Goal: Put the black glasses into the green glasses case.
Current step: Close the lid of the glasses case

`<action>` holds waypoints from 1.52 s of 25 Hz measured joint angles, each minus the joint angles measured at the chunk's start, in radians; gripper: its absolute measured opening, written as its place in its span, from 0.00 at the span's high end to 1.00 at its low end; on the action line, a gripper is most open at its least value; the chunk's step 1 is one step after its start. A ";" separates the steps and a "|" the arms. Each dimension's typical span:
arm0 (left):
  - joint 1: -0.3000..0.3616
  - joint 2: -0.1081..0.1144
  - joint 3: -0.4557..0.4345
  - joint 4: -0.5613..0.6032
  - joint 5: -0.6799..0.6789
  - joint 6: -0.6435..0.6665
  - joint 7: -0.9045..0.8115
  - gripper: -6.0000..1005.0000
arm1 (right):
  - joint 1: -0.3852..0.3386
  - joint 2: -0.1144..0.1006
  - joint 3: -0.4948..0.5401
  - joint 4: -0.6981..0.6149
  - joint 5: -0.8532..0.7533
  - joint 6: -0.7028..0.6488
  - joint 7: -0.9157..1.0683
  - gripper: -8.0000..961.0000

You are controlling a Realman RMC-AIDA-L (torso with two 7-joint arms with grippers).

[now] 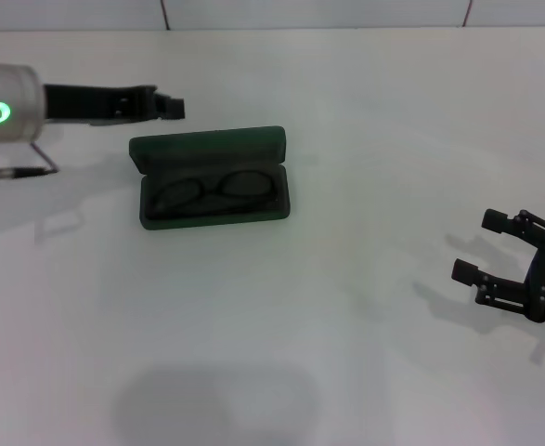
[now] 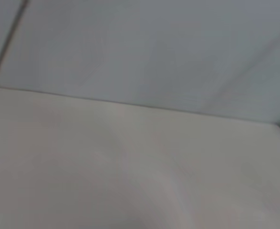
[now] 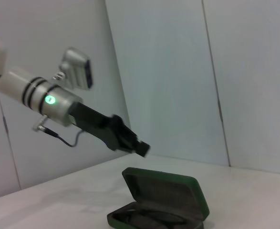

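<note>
Left gripper [image 1: 170,105] hangs above the table [image 1: 346,307], fingers together, just behind the open case [image 1: 212,177]. Glasses [image 1: 218,190] lie inside it. Right gripper [image 1: 484,249] rests open, well apart.

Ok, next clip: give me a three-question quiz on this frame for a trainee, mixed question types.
1. True or false: the black glasses lie inside the green glasses case.
2. Multiple choice: the case lid is A) shut, B) open and standing up at the far side, C) detached and lying on the table.
3. Short answer: which gripper is nearer the case, and is either touching it?

Key
1. True. The frame rests on the dark lining.
2. B.
3. The left gripper, raised above the table near the case's far left corner. The right gripper, fingers spread, sits far off to the right. Neither touches the case.
</note>
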 joint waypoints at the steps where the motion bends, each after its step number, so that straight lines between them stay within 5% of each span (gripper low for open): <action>1: 0.014 0.010 -0.001 0.006 -0.024 0.033 0.030 0.90 | 0.000 0.000 0.000 0.000 0.000 0.000 0.000 0.09; 6: 0.072 0.039 -0.005 -0.021 -0.098 0.126 0.225 0.90 | -0.001 -0.002 0.000 0.000 0.000 0.000 0.000 0.09; 17: 0.031 0.000 -0.009 -0.148 0.094 -0.088 0.328 0.90 | 0.007 0.000 -0.008 -0.004 -0.003 0.013 0.000 0.09; 31: -0.008 0.004 -0.007 -0.201 0.112 -0.248 0.329 0.90 | 0.018 0.000 -0.006 0.000 -0.024 0.014 -0.001 0.09; 38: -0.014 0.012 -0.005 -0.200 0.115 -0.214 0.328 0.90 | 0.019 0.000 -0.003 -0.001 -0.027 0.014 -0.001 0.09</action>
